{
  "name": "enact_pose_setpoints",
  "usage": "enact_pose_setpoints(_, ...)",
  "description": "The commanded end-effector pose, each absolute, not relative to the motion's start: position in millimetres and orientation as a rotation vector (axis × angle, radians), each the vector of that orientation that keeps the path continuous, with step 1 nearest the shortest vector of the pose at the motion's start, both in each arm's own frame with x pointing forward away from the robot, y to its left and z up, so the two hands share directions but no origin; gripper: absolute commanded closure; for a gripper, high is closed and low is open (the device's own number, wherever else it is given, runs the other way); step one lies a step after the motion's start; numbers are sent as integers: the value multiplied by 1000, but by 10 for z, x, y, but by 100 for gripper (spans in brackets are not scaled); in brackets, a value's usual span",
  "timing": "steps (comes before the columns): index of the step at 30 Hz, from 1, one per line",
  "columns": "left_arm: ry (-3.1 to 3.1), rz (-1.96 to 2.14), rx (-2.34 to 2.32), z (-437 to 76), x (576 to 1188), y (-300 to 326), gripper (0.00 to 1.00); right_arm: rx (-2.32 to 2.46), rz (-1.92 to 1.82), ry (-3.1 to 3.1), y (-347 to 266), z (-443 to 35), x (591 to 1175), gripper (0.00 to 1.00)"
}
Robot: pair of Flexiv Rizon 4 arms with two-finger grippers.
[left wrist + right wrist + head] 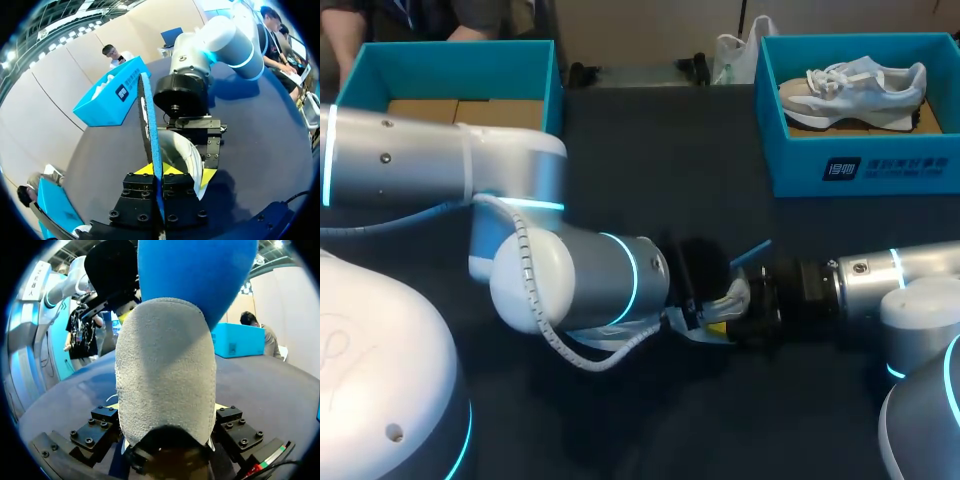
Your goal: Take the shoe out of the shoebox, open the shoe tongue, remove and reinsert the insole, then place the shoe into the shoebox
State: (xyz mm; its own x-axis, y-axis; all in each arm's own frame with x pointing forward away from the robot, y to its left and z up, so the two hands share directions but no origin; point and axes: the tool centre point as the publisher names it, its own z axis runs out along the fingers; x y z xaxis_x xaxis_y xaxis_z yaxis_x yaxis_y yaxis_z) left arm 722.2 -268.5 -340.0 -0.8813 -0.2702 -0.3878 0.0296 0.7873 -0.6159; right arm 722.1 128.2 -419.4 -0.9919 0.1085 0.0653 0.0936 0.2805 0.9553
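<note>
From above, the two arms meet near the middle of the dark table (650,150). The left gripper (692,312) and the right gripper (745,318) face each other, with the shoe (730,300) between them. The blue insole (752,254) sticks up out of the shoe. The left shoebox (450,60) sits at the back left corner. The right shoebox (860,165) sits at the back right corner, with the other shoe (855,90) lying inside it.

From the left wrist, the left gripper (159,170) has both yellow tips pressed tight on the thin insole (150,120), one tip on each side. The insole stands on its edge. Just ahead is the white shoe (184,150). The right gripper (200,137) holds it from the far side. The right shoebox (112,95) is farther off on the table.

From the right wrist, the right gripper (165,410) is squeezed onto the grey heel of the shoe (165,370), with a finger on each side. The insole (200,275) rises out of the shoe ahead. The black left gripper (112,270) is at the insole's side. The left shoebox (237,340) is well apart, near the table's far edge.
</note>
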Motion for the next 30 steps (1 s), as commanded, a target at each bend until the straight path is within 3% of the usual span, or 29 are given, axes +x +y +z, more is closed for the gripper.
enact_pose_setpoints(1, 2561, -901, -183, -3255, 7274, -2723, 100, 199, 1860, 2511, 1295, -4190, 7217, 100)
enact_pose_setpoints(22, 2857, -1170, -160, -2263, 7216, -3160, 100, 199, 1860, 2511, 1295, -4190, 7217, 100)
enact_pose_setpoints(30, 2870, -1354, -135, -1665, 7040, -3176, 100, 199, 1860, 2511, 1295, -4190, 7217, 100)
